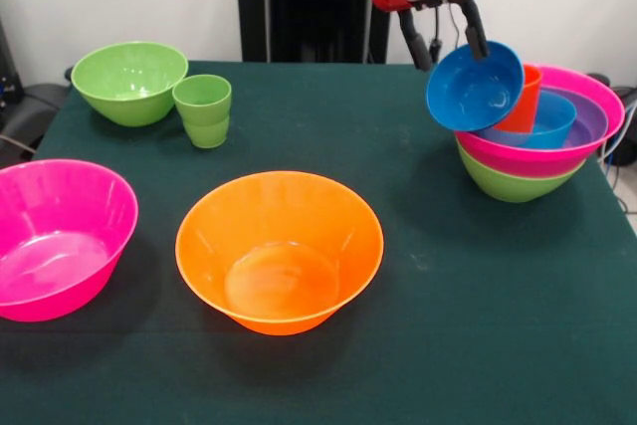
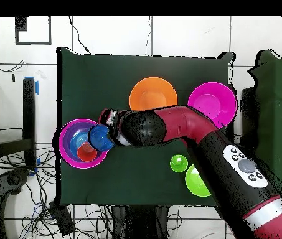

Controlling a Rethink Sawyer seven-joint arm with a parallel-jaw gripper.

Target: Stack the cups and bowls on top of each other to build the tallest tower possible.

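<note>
My gripper (image 1: 447,39) is open at the rim of a small blue bowl (image 1: 474,88), which rests tilted on the tower's left rim. It also shows in the overhead view (image 2: 108,129) with that bowl (image 2: 99,137). The tower (image 1: 600,93) stands at the right: a green bowl (image 1: 513,182) as base, then a pink one, a purple one (image 1: 590,118), a second small blue bowl (image 1: 545,122) and the orange-red cup (image 1: 525,99) inside. The big orange bowl (image 1: 280,249), a big pink bowl (image 1: 55,238), a green bowl (image 1: 128,81) and the light green cup (image 1: 204,109) stand loose.
The green tablecloth (image 1: 478,325) reaches the near edge. The robot's pedestal (image 1: 299,2) stands behind the table. In the overhead view, the arm (image 2: 187,127) crosses the table, with the orange bowl (image 2: 153,96) and pink bowl (image 2: 211,101) beyond it.
</note>
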